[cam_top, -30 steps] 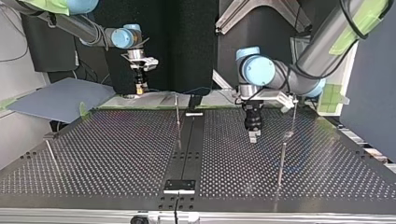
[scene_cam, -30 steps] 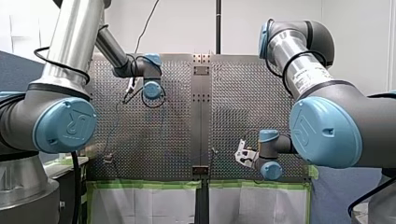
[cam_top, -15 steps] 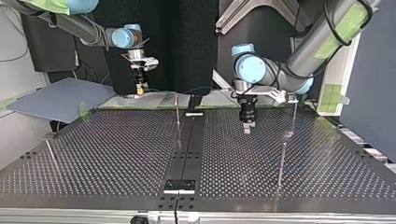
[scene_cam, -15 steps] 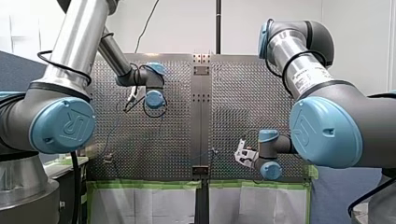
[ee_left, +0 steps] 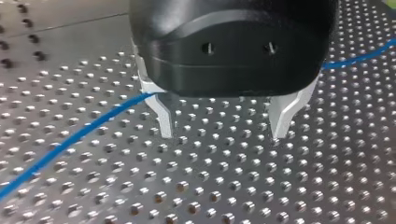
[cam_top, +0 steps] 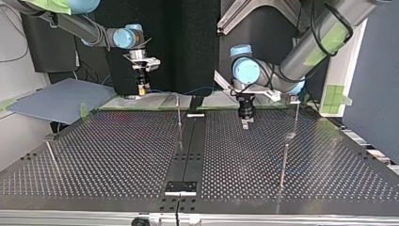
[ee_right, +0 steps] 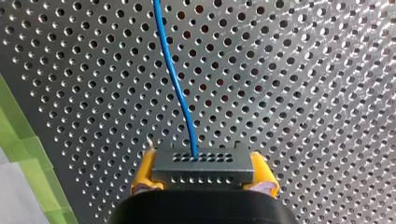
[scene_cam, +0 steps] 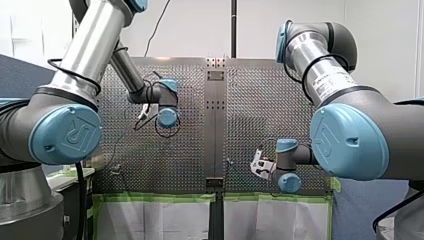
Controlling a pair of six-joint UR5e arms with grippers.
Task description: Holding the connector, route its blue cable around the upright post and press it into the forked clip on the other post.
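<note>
Shifted toward the middle strip [cam_top: 188, 141], my left claw [ee_left: 219, 123] gapes over the part-hidden blue cable [ee_left: 70, 140]; my right claw [ee_right: 204, 176] clamps the connector [ee_right: 203, 163].

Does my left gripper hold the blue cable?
No, my left gripper has its metal fingers open; the thin blue cable runs behind them.

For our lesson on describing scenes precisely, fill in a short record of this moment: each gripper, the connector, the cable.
Right gripper: shut on the connector, yellow pads
Left gripper: open, empty, over the perforated table
Blue cable: leaves the connector, passes by the left gripper, ungripped
</note>
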